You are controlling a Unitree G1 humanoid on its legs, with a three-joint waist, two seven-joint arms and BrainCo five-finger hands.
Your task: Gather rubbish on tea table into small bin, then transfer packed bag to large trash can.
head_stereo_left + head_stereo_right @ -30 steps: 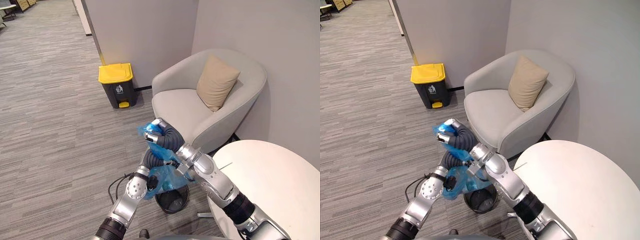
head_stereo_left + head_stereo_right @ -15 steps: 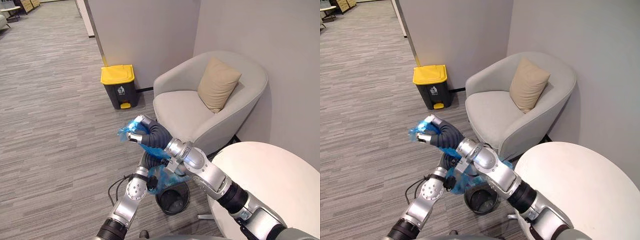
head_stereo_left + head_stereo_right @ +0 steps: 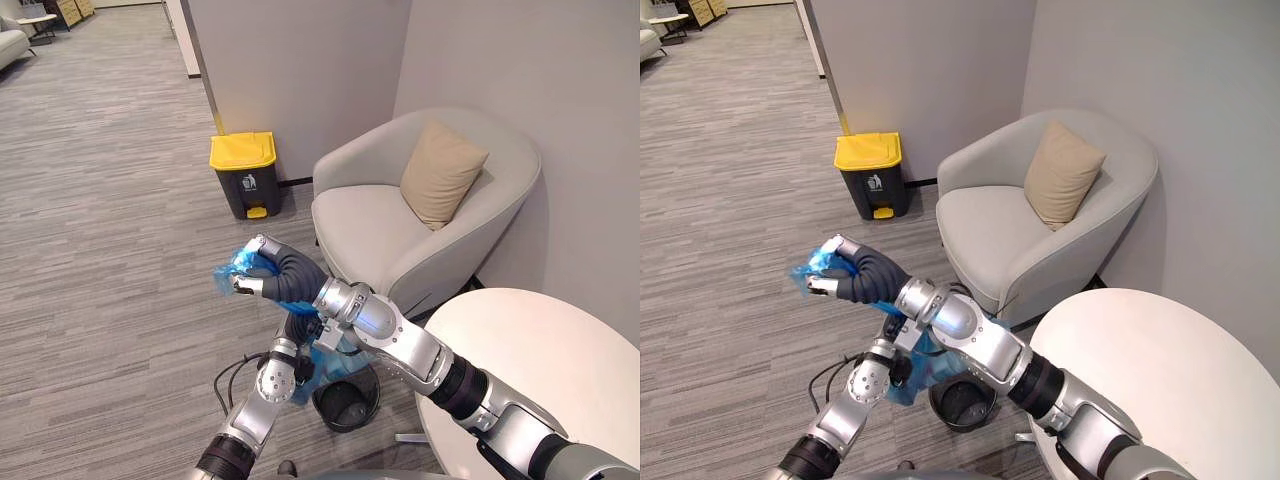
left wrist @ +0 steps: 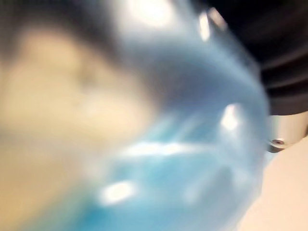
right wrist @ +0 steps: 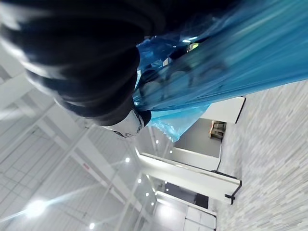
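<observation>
Right robot hand (image 3: 278, 272) is raised out over the floor (image 3: 100, 250), fingers curled tight round the bunched neck of the blue bag (image 3: 226, 272). The bag's body hangs below the forearm, just above the small bin (image 3: 345, 402) (black, beside the round white counter (image 3: 560, 360)). Left robot hand (image 3: 297, 326) sits against the bag lower down; its grip cannot be told. Large trash can (image 3: 245, 178), yellow lid shut, stands well apart beside the armchair (image 3: 370, 220).
</observation>
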